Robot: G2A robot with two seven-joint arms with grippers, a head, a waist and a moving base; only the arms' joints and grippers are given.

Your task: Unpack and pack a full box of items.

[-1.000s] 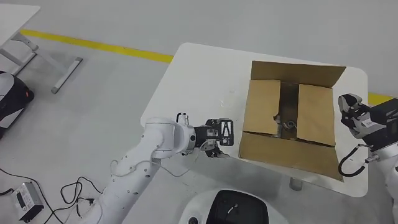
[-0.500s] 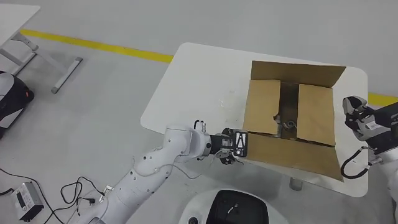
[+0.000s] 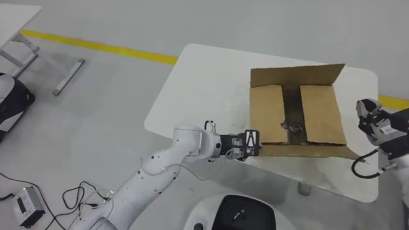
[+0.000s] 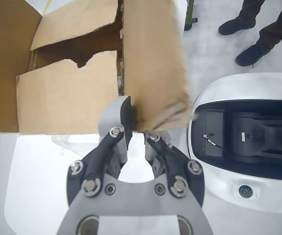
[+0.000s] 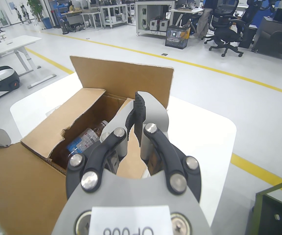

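Observation:
An open cardboard box stands on the right half of the white table. Its two inner flaps lie half closed over a dark gap where a small item shows. My left gripper is at the box's near left corner, shut on the near flap, which stands raised on edge; one finger pad presses its inner face. In the right wrist view a bottle with a blue label lies inside the box. My right gripper hangs off the box's right side, shut, holding nothing.
Crumpled clear plastic lies on the table beside the box's left wall. The left and far parts of the tabletop are bare. The box's near edge sits close to the table's front edge.
My left gripper has moved right to the box's near flap and shut on it. The flap has lifted, and the box has turned and slid a little left. The right gripper drifted slightly right.

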